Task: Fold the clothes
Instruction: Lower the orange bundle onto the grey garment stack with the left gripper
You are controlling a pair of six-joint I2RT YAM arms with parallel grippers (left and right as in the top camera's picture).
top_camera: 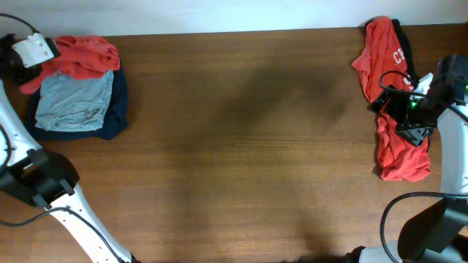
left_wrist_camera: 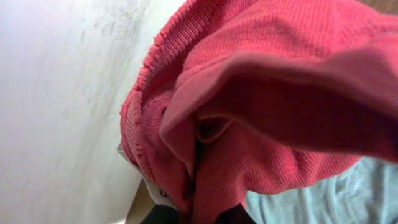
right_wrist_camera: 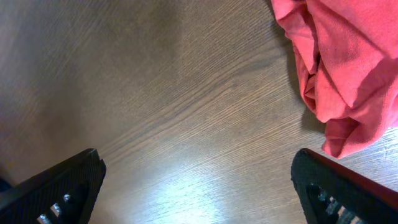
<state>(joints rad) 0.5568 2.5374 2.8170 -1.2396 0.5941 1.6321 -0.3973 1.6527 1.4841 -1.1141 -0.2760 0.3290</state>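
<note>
Seemingly mid put-down: the red shirt (top_camera: 84,57), atop the grey-blue garment (top_camera: 73,102) at the table's (top_camera: 234,146) far-left corner, is pinched by the nearly closed left gripper (left_wrist_camera: 199,208). Next, it needs letting go on the stack. The right gripper (right_wrist_camera: 202,193) gapes empty beside the second shirt (top_camera: 391,150) at the right edge.

Red-orange shirt (top_camera: 376,62), white lettering (top_camera: 398,56), second red-orange shirt (top_camera: 86,57), grey-blue garment (top_camera: 73,101), navy garment (top_camera: 118,117), brown grained table (top_camera: 241,146)

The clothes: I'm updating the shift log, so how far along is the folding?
Done: a grey-blue shirt looks folded on a navy one at the left. In hand: the left gripper has its jaws shut on a red shirt atop that stack. To do: the crumpled red T-shirt at the right, beside the open right gripper.
</note>
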